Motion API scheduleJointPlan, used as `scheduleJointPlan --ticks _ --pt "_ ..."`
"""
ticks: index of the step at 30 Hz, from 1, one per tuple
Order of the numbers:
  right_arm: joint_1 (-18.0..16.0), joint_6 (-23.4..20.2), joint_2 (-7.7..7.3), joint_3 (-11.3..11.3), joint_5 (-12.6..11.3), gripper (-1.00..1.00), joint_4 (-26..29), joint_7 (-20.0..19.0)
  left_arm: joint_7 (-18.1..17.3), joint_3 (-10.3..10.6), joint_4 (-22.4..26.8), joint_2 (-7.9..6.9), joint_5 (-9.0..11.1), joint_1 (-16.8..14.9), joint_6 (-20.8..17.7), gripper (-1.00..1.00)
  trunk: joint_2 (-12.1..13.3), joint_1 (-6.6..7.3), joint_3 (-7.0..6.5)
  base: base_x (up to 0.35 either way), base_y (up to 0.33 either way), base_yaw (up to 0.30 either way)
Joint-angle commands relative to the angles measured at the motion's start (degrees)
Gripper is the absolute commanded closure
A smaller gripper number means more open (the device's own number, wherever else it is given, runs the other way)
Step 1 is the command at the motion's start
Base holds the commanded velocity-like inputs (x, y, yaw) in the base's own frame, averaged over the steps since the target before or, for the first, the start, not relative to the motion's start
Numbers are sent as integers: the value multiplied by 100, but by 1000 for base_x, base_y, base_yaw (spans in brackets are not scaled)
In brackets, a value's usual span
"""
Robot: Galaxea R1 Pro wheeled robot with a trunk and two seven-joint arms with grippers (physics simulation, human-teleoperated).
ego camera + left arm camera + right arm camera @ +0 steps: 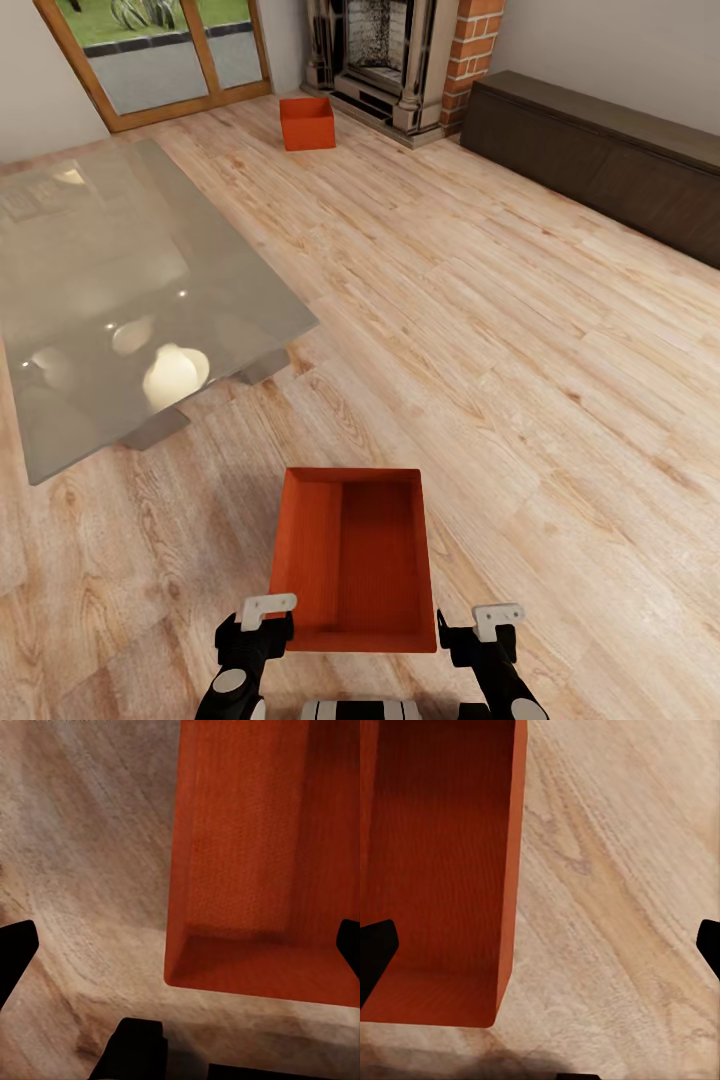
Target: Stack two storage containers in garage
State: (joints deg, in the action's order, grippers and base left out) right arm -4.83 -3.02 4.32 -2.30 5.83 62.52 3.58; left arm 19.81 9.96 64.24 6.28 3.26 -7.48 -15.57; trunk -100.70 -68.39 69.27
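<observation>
Two orange-red storage containers stand on the light wood-plank floor of the living room. The near container [352, 555] lies open-topped and empty right in front of me; it also fills part of the left wrist view [255, 855] and the right wrist view [442, 870]. The far container [307, 122] sits by the fireplace. My left gripper [255, 640] [180, 949] hangs open over the near container's left corner. At its right wall my right gripper [482, 640] [540, 949] is open too, with one fingertip [375, 952] over the inside. Neither holds anything.
A glossy grey low table [120, 290] fills the left side. The brick-sided fireplace [400, 60] and wood-framed glass doors [160, 60] stand at the back. A long dark cabinet [600, 150] runs along the right wall. Bare planks [480, 330] stretch between the containers.
</observation>
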Motion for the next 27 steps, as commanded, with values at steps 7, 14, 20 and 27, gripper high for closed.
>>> scheduleJointPlan --ticks 7,14,20,27 --pt "-1 -39 -1 -31 15 -100 6 -13 33 23 10 12 39 0 -50 -100 -1 0 3 0 0 0" --pt "-1 -106 -1 -65 -12 -100 -6 -89 32 23 10 18 43 -1 -67 -100 -1 0 3 0 0 0" --pt "-1 -110 -1 -104 -24 -100 -68 -816 31 23 10 22 43 -1 -69 -100 -1 0 3 0 0 0" --pt "-1 -98 0 -88 -25 -100 -106 -832 32 23 10 25 52 0 -69 -100 -1 0 3 0 0 0"
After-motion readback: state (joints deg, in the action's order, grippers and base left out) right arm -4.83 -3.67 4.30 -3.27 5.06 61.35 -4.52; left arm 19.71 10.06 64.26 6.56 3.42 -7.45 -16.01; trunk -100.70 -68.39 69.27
